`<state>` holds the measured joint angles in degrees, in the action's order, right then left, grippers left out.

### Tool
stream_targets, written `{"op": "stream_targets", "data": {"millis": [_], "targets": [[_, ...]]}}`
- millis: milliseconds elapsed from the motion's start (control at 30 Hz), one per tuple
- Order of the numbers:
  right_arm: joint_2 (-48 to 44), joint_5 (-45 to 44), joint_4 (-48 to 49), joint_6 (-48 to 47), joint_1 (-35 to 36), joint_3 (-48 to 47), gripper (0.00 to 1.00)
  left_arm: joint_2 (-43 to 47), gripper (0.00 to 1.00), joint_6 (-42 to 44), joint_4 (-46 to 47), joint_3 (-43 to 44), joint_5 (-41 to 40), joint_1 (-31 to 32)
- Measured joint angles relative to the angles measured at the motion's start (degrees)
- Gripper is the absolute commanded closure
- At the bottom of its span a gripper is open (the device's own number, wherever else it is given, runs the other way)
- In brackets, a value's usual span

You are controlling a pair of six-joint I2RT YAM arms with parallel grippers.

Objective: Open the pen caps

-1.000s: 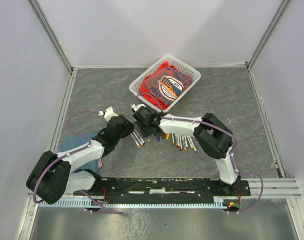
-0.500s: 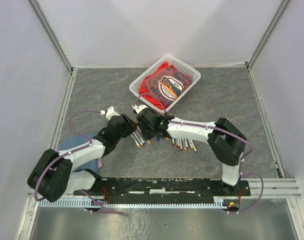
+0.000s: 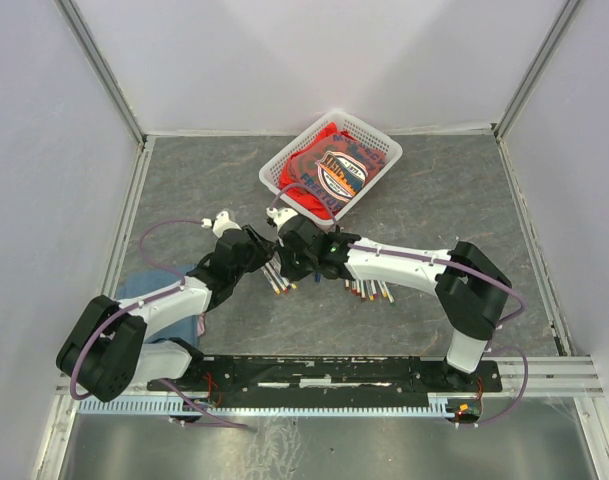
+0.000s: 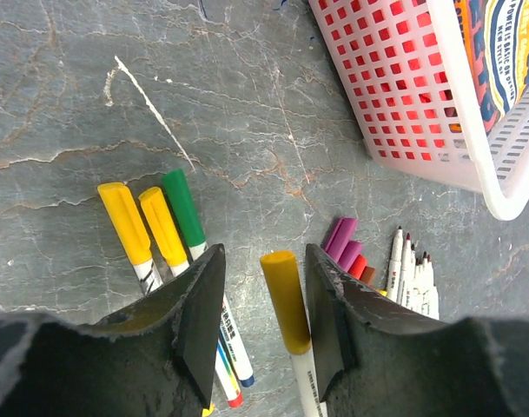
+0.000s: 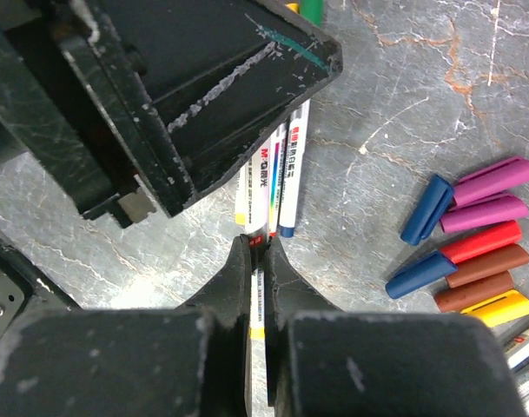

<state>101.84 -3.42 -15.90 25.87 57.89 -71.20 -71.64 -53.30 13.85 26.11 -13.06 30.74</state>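
A pen with a yellow cap (image 4: 286, 300) sits between my left gripper's (image 4: 264, 256) jaws, which stand apart with a gap on the cap's left side. The white barrel (image 5: 257, 295) of that pen, with a yellow band at its end, has my right gripper (image 5: 257, 243) shut on it. Several loose pen caps (image 5: 472, 243) in blue, purple, red, brown and yellow lie to the right. Two yellow-capped pens (image 4: 142, 224) and a green-capped one (image 4: 183, 207) lie left of the left gripper. Both grippers meet over the pens (image 3: 277, 278) at table centre.
A white basket (image 3: 284, 160) with a red printed cloth stands just behind the grippers. Several uncapped pens (image 3: 369, 288) lie in a row under the right forearm. A blue cloth (image 3: 144, 288) lies by the left arm's base. Walls close in the table.
The right arm has raised its gripper, its elbow dropping to the right. The left gripper edged slightly up and right. The pens on the table stayed put.
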Motion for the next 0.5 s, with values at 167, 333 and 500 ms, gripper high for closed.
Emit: {"op": "stream_targets", "data": {"millis": [167,333,500], "targets": [[-0.2,1.0,0.7,0.0,0.3,0.8,0.99,0.0,0.63,0.0,0.0,0.2,0.1,-0.2],[-0.2,1.4,0.9,0.0,0.3,1.2,0.99,0.0,0.72,0.0,0.0,0.2,0.2,-0.3],[-0.2,1.5,1.2,0.1,0.4,1.5,0.99,0.0,0.84,-0.4,0.9,0.2,0.9,-0.5]]}}
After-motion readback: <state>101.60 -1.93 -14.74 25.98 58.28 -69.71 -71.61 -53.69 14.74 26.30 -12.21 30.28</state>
